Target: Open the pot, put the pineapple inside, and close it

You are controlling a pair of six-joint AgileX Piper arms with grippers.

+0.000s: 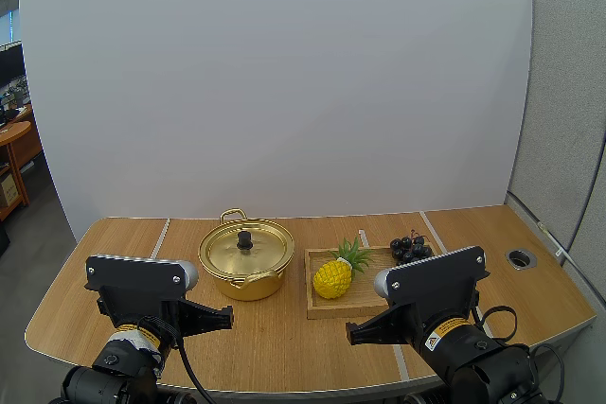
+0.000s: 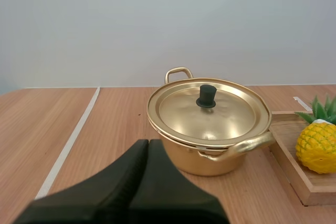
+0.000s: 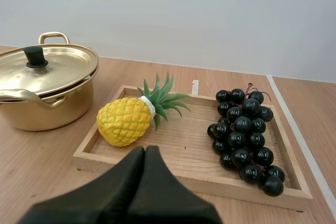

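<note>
The pineapple [image 3: 126, 121] lies on its side at the end of a wooden tray [image 3: 178, 182] nearest the pot, its leaves pointing away from the pot. A bunch of grapes [image 3: 244, 132] fills the tray's other end. The pineapple looks like a moulded plastic fruit, so it is likely light and stiff, and its bumpy yellow skin should give the fingers some bite. The plump body is the place to pinch, across its narrower width. The thin green leaves would probably flex and let it swing.

Just beside the tray stands the pot [image 2: 210, 156], shallow and round, of shiny gold-coloured metal with two loop handles. Its lid [image 2: 207, 111] is on, smooth and slightly domed, with a small black knob [image 2: 206, 96] at the centre — the only sensible hold, since the polished rim would likely slip. The lid is probably thin and light, and may clatter if set down carelessly.

Both arms sit at the near edge of the wood-grain table [image 1: 284, 347]. The left gripper [image 2: 148, 145] faces the pot and the right gripper [image 3: 145, 151] faces the tray — each has its fingers pressed together on nothing.
</note>
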